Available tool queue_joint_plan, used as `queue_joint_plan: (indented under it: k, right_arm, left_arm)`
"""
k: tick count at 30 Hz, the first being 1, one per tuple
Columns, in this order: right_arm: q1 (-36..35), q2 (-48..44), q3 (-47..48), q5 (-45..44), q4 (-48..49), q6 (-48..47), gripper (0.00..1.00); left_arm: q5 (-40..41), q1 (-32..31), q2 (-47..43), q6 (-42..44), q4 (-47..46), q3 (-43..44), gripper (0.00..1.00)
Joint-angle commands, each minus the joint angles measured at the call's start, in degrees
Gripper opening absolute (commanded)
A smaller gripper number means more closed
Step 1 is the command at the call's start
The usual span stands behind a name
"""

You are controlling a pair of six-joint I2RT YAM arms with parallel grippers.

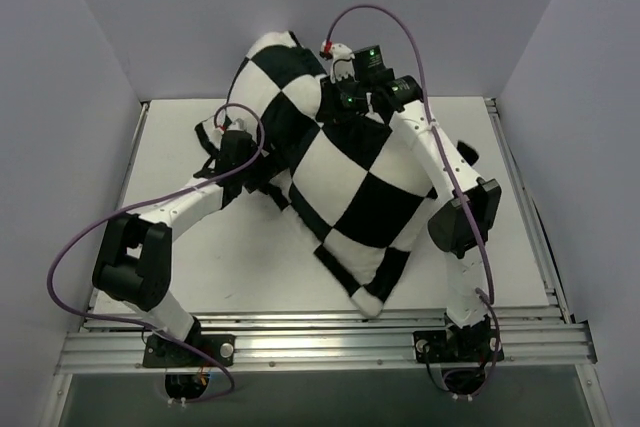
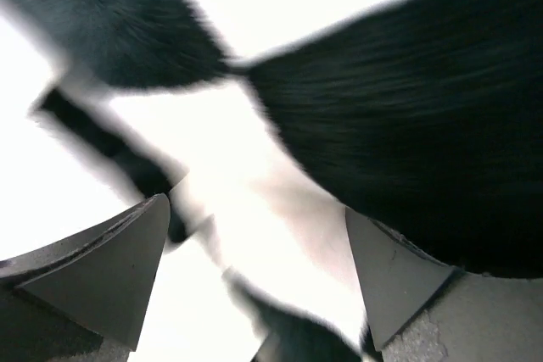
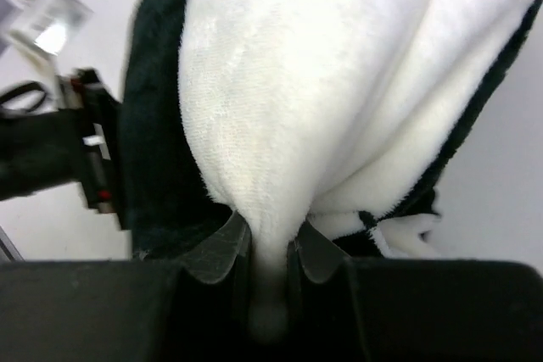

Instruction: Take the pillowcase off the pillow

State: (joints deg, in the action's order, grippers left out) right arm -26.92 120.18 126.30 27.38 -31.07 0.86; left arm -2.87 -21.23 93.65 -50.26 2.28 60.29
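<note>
— White surface (image 1: 250, 267), grey walls: was much of the task seen done?

— Little. The pillowcase (image 1: 345, 182), plush and checkered in big squares, was seen stuffed plump, its far end raised off the surface. A white fold of it was clamped in the right hand (image 3: 270, 247). The left hand (image 2: 254, 214) was spread apart against the fabric. No bare pillow was made out.
</note>
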Motion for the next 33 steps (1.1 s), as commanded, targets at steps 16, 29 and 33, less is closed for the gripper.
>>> queue_joint_plan:
  k: [16,29,33]
  right_arm:
    - [-26.61,-14.95,-14.5,-9.41,-1.97,6.07,0.75]
    - [-15.81,-41.68,-48.93,-33.61,3.73,21.2,0.87]
    - [-15.1,-45.56,-57.64,-33.44,4.08,22.42,0.87]
  left_arm:
    - [7.97,0.84,-51.1,3.15,36.89,-7.74,0.94]
    - [5.77,1.19,-37.59,2.45,23.06,-12.39,0.94]
    - [6.74,2.07,-28.55,-0.27,16.38,-13.44,0.94]
